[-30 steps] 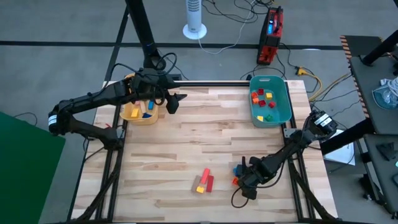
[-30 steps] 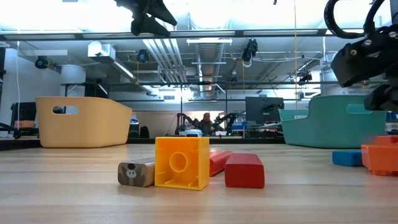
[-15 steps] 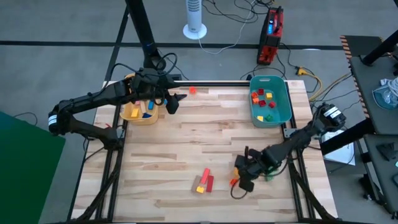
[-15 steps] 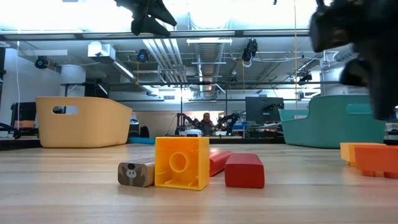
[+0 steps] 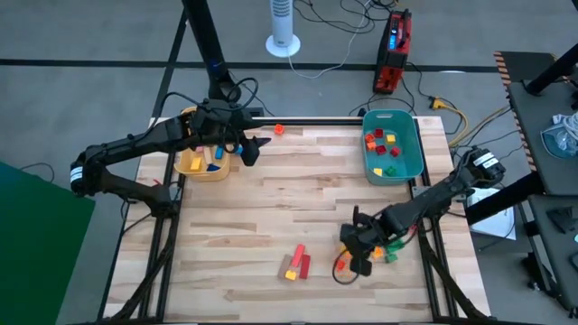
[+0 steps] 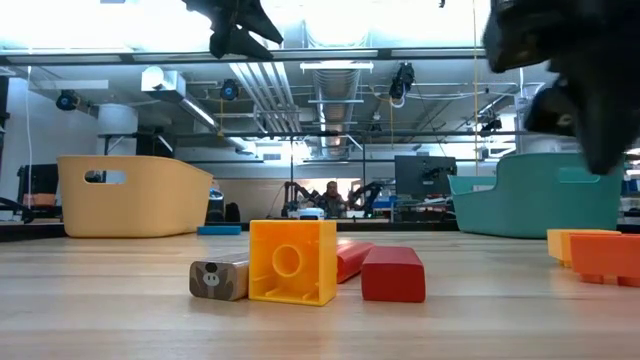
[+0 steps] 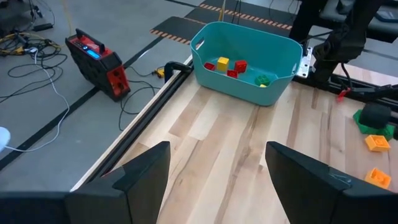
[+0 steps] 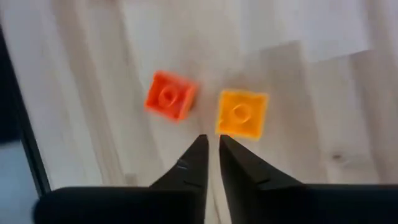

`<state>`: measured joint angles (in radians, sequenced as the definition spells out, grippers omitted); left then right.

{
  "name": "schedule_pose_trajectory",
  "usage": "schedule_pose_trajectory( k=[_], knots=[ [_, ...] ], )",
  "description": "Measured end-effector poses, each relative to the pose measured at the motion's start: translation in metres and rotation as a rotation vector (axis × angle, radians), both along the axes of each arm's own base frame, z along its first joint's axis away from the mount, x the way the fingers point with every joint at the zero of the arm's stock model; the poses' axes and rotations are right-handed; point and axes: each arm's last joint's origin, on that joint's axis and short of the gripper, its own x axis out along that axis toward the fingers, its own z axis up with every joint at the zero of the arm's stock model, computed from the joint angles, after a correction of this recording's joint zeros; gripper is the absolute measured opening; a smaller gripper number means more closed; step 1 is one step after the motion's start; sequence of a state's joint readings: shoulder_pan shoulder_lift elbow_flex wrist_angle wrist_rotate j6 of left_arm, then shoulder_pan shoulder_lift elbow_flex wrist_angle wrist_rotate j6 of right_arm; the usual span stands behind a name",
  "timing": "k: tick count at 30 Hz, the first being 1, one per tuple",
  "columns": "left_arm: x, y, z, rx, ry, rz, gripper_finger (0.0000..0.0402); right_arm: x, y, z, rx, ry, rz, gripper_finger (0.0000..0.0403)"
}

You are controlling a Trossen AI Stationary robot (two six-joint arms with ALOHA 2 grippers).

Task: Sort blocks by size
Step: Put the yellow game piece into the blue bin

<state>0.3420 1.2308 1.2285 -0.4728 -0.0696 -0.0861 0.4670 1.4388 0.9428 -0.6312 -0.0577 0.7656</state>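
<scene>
Right gripper (image 8: 209,144) hovers over the near-right table corner with fingers almost closed and holding nothing — just past them lie a small orange-red cube block (image 8: 170,95) and a small yellow-orange cube block (image 8: 241,112), side by side but apart. Judging by this, it is lining up a pick and must spread wider, then centre on one cube. The high view shows the waiting left gripper (image 5: 254,147) beside the yellow plastic bin (image 5: 192,169) — fingers parted, empty.
</scene>
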Motion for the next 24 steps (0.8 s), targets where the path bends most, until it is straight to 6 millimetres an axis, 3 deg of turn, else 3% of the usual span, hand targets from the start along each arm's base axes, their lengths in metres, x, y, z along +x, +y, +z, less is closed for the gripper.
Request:
schedule_pose_trajectory(
  k=[4, 15, 19, 24],
  knots=[
    [0.000, 0.000, 0.000, -0.001, 0.000, 0.000, 0.0251, -0.001, 0.008, -0.008, -0.037, 0.010, 0.089, 0.0076],
    [0.000, 0.000, 0.000, -0.010, -0.004, 0.001, 0.0251, 0.011, 0.008, -0.030, -0.060, 0.043, 0.006, 0.0264],
    [0.000, 0.000, 0.000, -0.008, -0.008, 0.001, 0.0251, 0.016, 0.006, -0.044, -0.077, 0.084, -0.005, 0.0298],
    [0.000, 0.000, 0.001, -0.007, -0.010, 0.001, 0.0251, 0.022, 0.004, -0.055, -0.084, 0.097, -0.016, 0.0301]
  ],
)
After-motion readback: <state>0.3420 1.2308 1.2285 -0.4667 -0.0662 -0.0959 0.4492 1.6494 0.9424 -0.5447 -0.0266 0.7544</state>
